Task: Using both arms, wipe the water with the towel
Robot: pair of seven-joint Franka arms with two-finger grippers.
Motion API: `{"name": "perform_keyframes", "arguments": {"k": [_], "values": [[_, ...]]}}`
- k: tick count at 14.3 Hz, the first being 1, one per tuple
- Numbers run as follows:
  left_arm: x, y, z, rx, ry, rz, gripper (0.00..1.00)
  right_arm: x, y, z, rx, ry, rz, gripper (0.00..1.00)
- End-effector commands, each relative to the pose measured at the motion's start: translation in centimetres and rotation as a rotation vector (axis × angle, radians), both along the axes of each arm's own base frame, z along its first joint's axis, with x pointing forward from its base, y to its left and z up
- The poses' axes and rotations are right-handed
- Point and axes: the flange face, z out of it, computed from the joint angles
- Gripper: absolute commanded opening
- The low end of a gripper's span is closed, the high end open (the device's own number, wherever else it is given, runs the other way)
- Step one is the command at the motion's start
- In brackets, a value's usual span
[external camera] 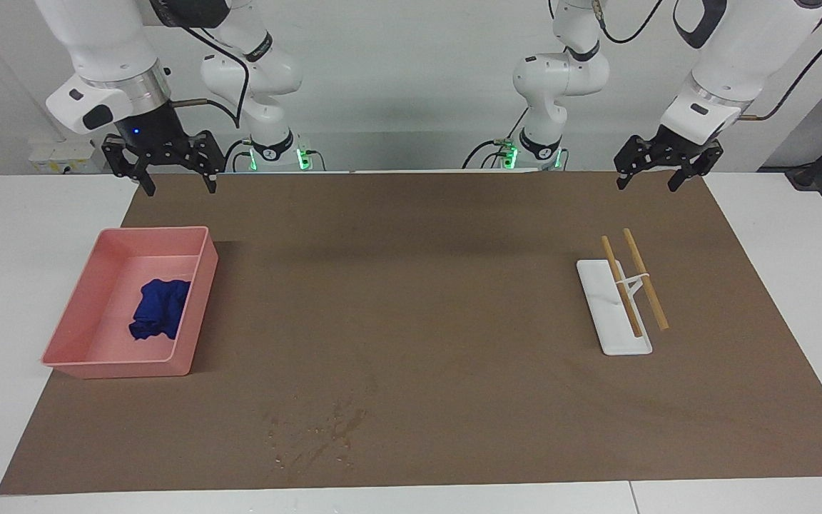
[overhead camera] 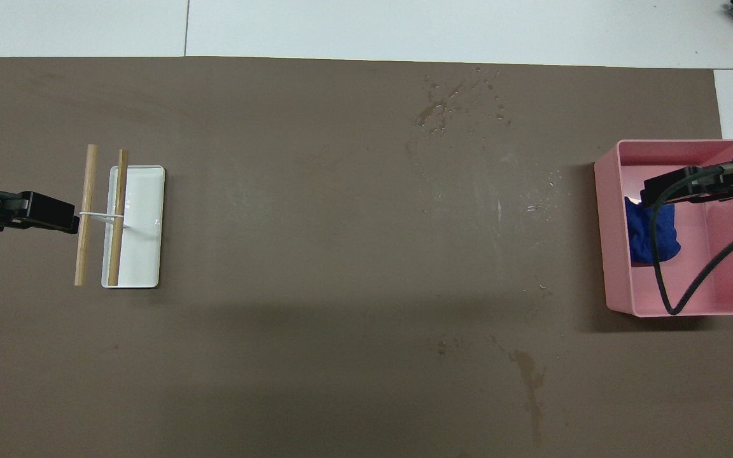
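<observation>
Both arms hang high and idle. The right black two-finger gripper [external camera: 176, 184] hovers over the brown mat's edge nearest the robots, jaws spread wide, holding nothing. The left black two-finger gripper [external camera: 646, 180] hangs beside the white rack at its own end of the mat, fingers also spread, empty. In the overhead view, the crumpled deep-blue terry towel [overhead camera: 643, 240] lies at three o'clock, soft and bunched inside the smooth pink plastic rectangular tray [overhead camera: 614, 254]. The water [overhead camera: 452, 108], glistening droplets and thin dark streaks, sits at one o'clock. At nine o'clock stands the white flat-based rack with two wooden rods [overhead camera: 140, 222].
</observation>
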Motion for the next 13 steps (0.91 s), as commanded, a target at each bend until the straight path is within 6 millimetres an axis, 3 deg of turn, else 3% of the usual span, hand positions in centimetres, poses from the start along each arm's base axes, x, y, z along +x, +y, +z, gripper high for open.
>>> {"name": "perform_keyframes", "arguments": {"k": [1,13], "values": [[-0.22,0.27,0.06,0.007,0.004,-0.009,1.0,0.17,-0.07,0.0,0.023,0.006,-0.016,1.0],[-0.22,0.27,0.06,0.007,0.004,-0.009,1.0,0.01,-0.16,-0.09,0.022,0.016,-0.011,1.0]]}}
